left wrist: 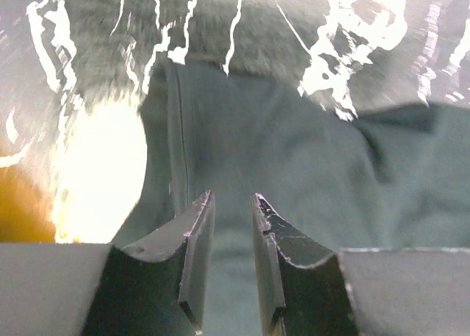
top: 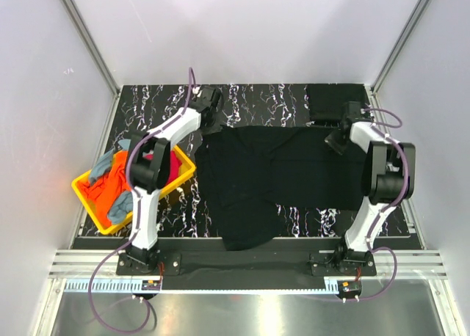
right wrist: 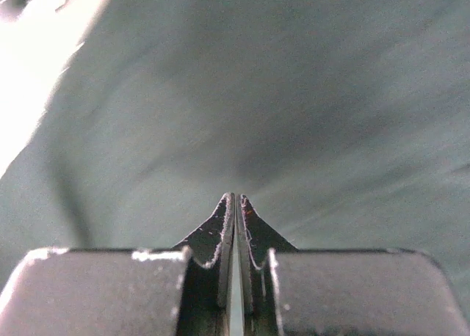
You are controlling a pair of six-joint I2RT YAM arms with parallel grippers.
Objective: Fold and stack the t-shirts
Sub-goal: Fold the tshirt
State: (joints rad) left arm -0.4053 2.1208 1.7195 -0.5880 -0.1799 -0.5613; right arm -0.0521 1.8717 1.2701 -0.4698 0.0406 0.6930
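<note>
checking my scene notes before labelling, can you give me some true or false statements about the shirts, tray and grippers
1. A black t-shirt lies spread on the table between the arms. True.
2. The yellow tray is empty. False: it holds coloured shirts.
3. The left gripper has its fingers apart, with nothing between them. True.
4. The folded black shirt sits at the near left corner. False: it is at the far right corner.
5. The right gripper is wide open. False: its jaws are together.

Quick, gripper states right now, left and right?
Left gripper: open, over the black t-shirt.
Right gripper: closed; nothing visibly held.
</note>
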